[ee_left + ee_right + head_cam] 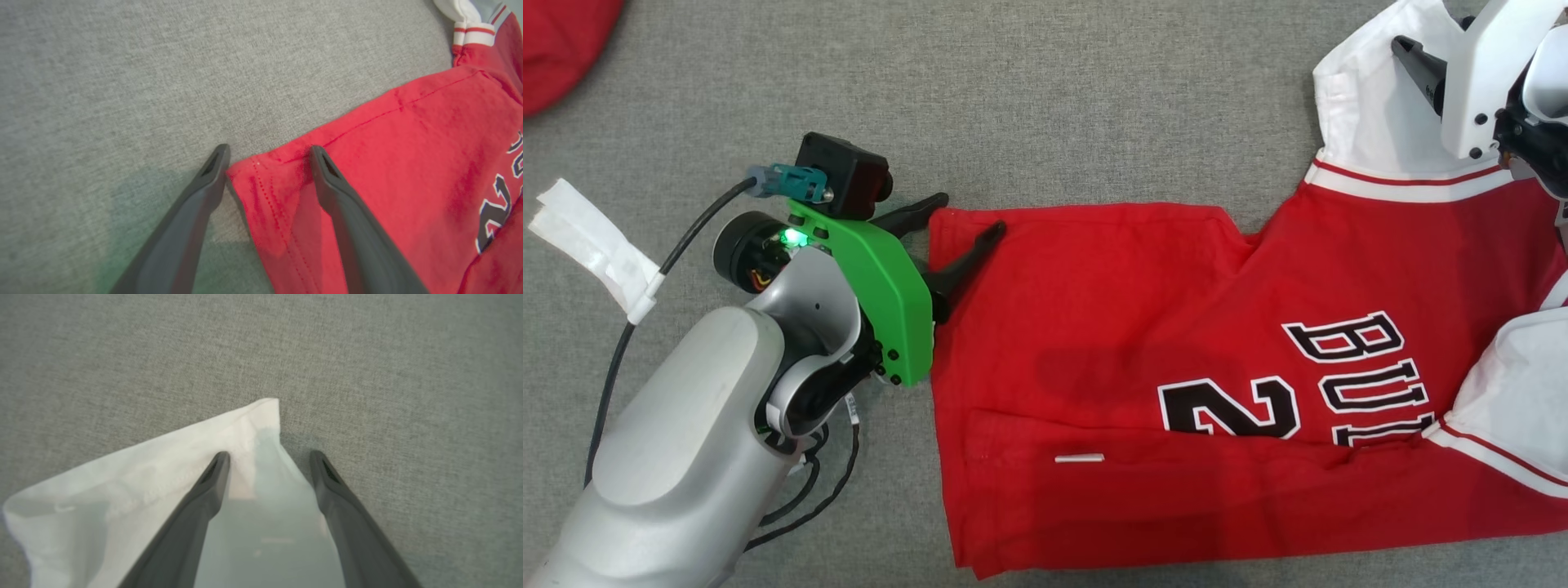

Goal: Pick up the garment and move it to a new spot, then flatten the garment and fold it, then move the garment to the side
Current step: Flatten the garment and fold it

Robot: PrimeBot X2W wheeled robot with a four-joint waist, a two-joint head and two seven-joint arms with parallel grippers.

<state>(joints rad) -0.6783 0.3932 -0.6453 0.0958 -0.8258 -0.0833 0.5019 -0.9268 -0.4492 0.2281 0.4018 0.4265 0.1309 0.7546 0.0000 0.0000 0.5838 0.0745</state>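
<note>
Far left, top corner: scrap of red cloth (pixel 556 41) on grey surface (pixel 1094 106). Below it, white tape (pixel 588 237) flagged on black cable (pixel 621 343). Left gripper (pixel 971 214) wide apart, nothing held, straddling jersey's near hem corner: one finger on bare grey, other over red fabric. Jersey (pixel 1135 327) lies flat mid-frame, black lettering toward right. Far right: right gripper (pixel 269 455) spread too, empty, poised at tip of white sleeve (pixel 122 486).
</note>
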